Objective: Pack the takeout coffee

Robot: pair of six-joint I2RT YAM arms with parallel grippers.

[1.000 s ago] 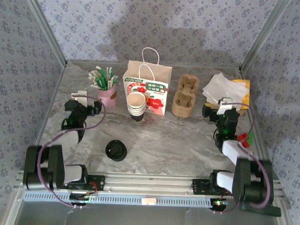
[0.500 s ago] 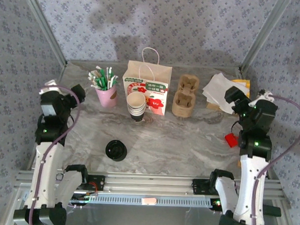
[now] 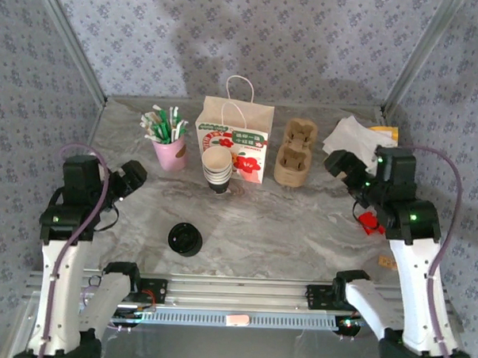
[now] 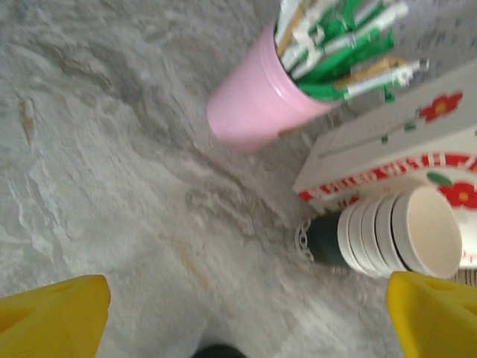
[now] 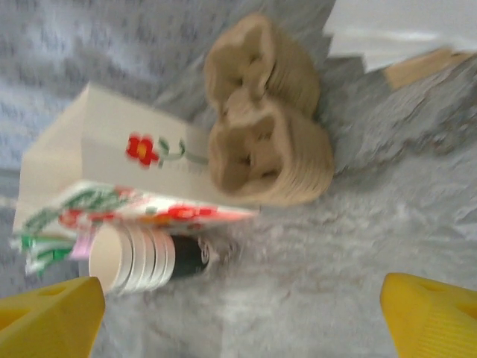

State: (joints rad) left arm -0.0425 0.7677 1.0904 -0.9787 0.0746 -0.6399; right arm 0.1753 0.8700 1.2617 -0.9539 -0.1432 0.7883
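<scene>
Left claw [image 4: 244, 317]: yellow fingers [image 4: 52, 313] wide apart with nothing between them, hanging over bare bench [image 3: 285, 221], left of the paper bag [image 3: 234, 139] and nearer the arm bases than it.
Right claw [image 5: 240, 317]: fingers [image 5: 428, 313] just as wide apart and empty, off to the right of the paper bag, past the cardboard carriers.
Takeout coffee: from where I stand I cannot tell where it is; I can't make out one lidded cup with any certainty.
Stack of cups [image 3: 216, 167]: pale and lidless, right against the bag's printed front face, mouth showing from above, something dark at its foot.
Pink cup [image 3: 170, 151]: just left of the bag, stuffed with green and white sticks.
Cardboard carriers [image 3: 296, 154]: brown moulded trays, just right of the bag.
White napkins [image 3: 353, 136]: further right of the bag, beyond the carriers.
Black lids [image 3: 185, 239]: in front of the bag and a little left, well apart from it, toward the near edge.
Red object [image 3: 370, 222]: small, right of the bag, close by the right arm; too small to name.
</scene>
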